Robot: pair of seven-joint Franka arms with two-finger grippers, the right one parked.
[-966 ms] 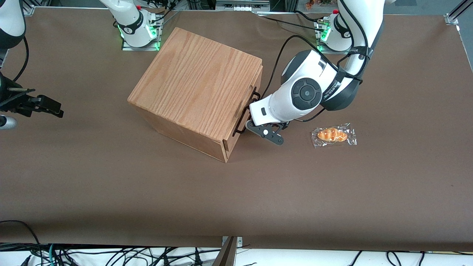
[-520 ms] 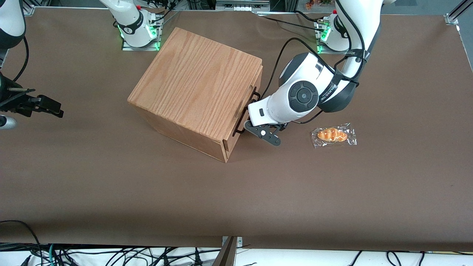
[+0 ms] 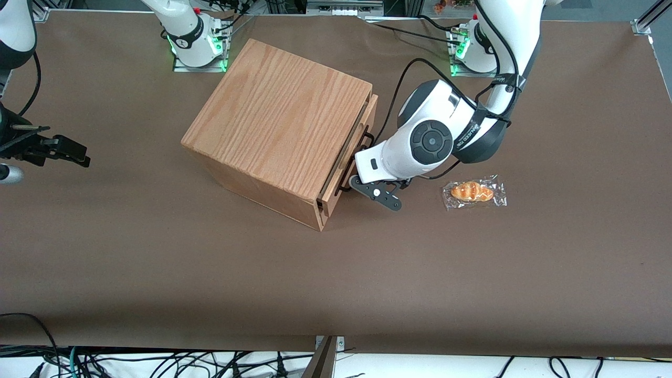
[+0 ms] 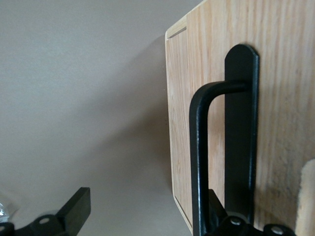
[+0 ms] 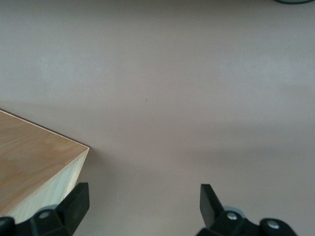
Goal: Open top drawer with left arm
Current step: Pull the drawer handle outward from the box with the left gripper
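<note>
The top drawer (image 3: 367, 116) stands out a small way from the oak-grain box (image 3: 278, 115), with a dark gap between its front panel and the box. Its thin black bar handle (image 3: 345, 184) runs along that panel. My left gripper (image 3: 358, 178) sits low at the handle, mostly hidden under the white wrist of the left arm (image 3: 430, 140). In the left wrist view the gripper (image 4: 146, 204) is open. One finger (image 4: 74, 209) is out over the bare table and the other is tucked between the handle bar (image 4: 198, 162) and the drawer front (image 4: 179, 123).
A wrapped bread roll (image 3: 474, 192) lies on the brown table, beside the left arm toward the working arm's end. The box corner (image 5: 34, 157) shows in the right wrist view. Arm bases with green lights stand along the table's back edge.
The top drawer has slid a little way out of the box toward the working arm's end. The left gripper and wrist have moved the same way with the handle.
</note>
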